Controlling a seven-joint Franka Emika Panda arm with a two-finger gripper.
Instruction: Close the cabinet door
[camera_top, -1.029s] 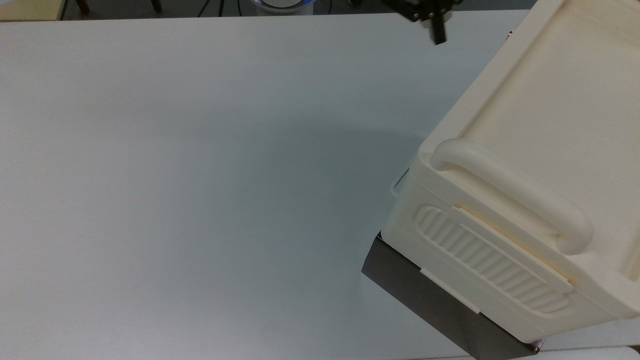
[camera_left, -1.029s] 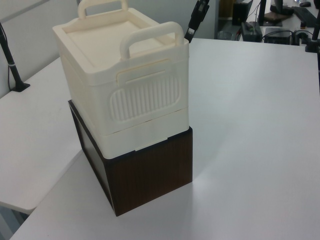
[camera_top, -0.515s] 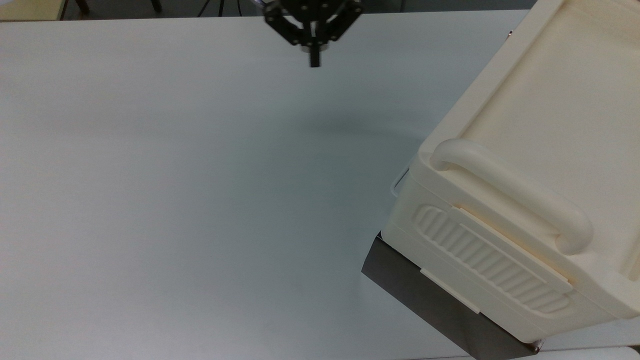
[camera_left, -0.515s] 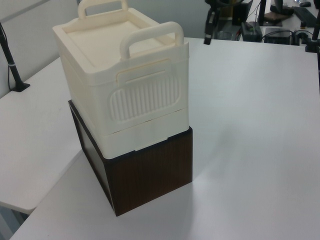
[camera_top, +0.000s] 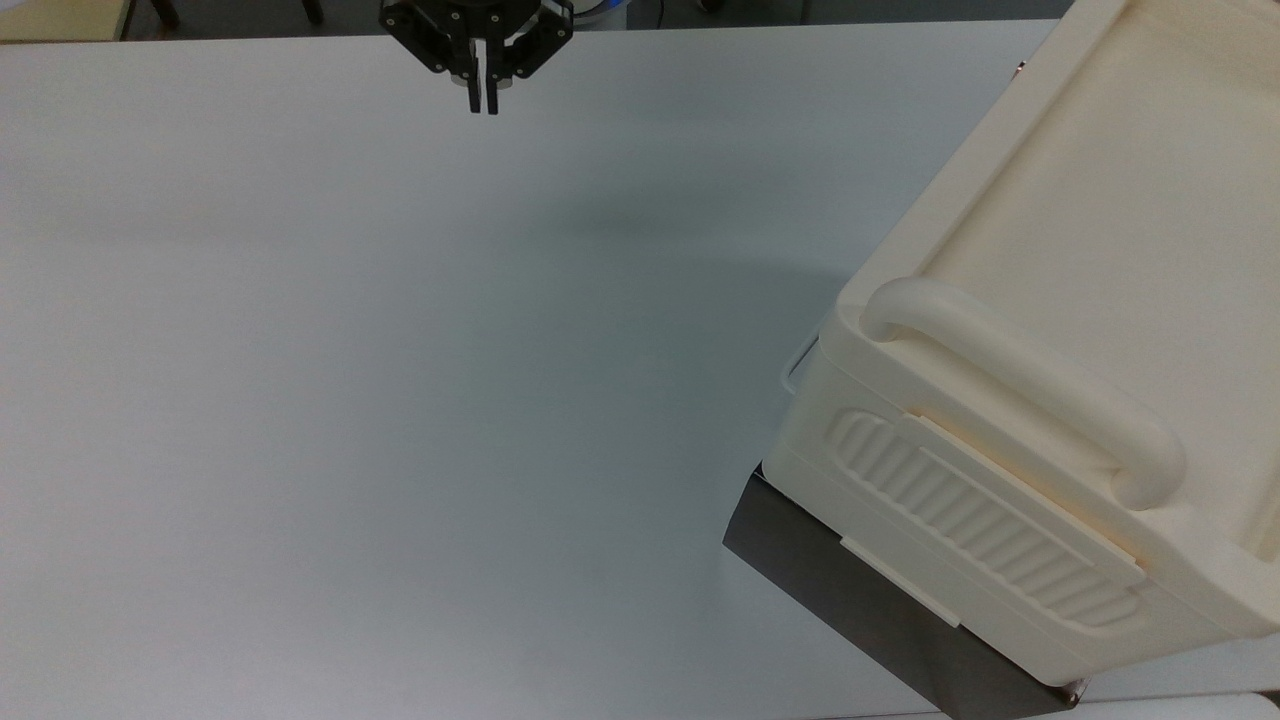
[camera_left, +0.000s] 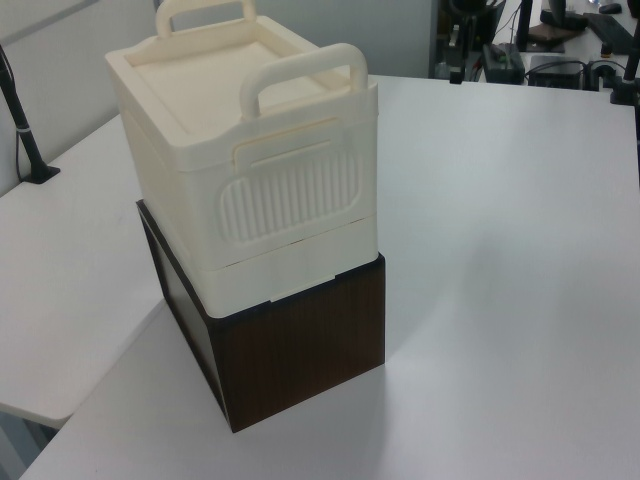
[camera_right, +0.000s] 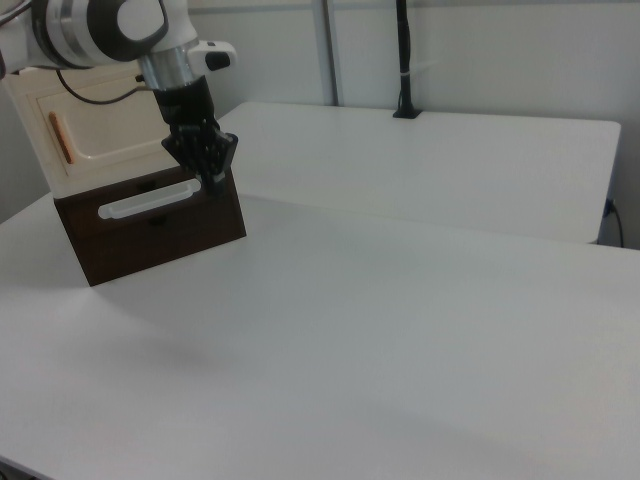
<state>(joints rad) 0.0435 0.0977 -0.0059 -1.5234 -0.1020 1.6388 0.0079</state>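
Claw (camera_top: 483, 103) nearly closed over bare table (camera_top: 400, 400), far from cabinet door (camera_right: 95, 140)

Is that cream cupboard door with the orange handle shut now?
It looks shut. In the right view the cabinet door lies flat against the cream cabinet, no gap visible, and the gripper is off it.

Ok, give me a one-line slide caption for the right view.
Tool hangs before the cream cabinet door, above the dark wooden box on the white table.

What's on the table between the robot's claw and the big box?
Nothing. In the top view, bare white table stretches from the gripper to the cream box.
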